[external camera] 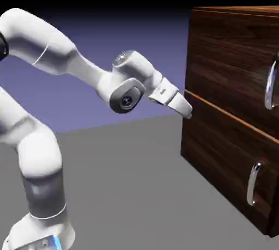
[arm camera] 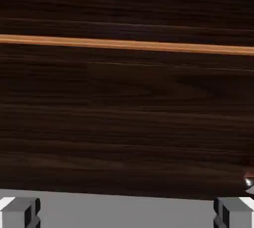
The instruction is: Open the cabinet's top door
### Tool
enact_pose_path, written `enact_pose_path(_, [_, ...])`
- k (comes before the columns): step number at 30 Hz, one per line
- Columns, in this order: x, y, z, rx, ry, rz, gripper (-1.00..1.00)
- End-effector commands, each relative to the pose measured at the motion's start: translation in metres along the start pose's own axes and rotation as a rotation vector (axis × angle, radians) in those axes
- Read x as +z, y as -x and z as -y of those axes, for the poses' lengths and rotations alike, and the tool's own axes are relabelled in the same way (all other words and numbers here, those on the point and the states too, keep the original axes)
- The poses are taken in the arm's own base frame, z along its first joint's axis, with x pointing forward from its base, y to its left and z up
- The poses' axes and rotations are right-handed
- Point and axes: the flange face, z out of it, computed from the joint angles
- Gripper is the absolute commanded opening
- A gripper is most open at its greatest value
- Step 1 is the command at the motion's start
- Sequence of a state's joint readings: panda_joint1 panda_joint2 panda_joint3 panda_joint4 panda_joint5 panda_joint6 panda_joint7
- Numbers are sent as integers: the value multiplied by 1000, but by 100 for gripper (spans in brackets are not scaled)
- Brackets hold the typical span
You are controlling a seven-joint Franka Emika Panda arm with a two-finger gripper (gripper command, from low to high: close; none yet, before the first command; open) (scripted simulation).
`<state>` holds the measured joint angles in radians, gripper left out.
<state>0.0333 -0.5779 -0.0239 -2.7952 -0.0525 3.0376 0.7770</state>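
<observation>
Pincer (arm camera: 127, 213): two grey tips, spread wide, nothing between them; in the exterior view, angled downward near the cabinet's front. Cabinet (external camera: 229, 118): dark wood grain, at the exterior view's right. Top door (external camera: 229, 63): upper panel, closed, curved silver handle (external camera: 270, 84) at the picture's edge. Lower panel (external camera: 226, 156): beneath a light wood strip, with its own silver handle.
</observation>
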Motion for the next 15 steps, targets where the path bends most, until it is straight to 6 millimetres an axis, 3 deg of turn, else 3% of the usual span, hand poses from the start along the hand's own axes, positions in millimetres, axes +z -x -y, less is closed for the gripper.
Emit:
enact_pose_path(1, [-5, -4, 6, -6, -16, -12, 0])
enact_pose_path(8, [-42, -29, 42, -39, -122, -97, 0])
enact_pose_path(15, [-77, -52, 63, -58, -223, -181, 0])
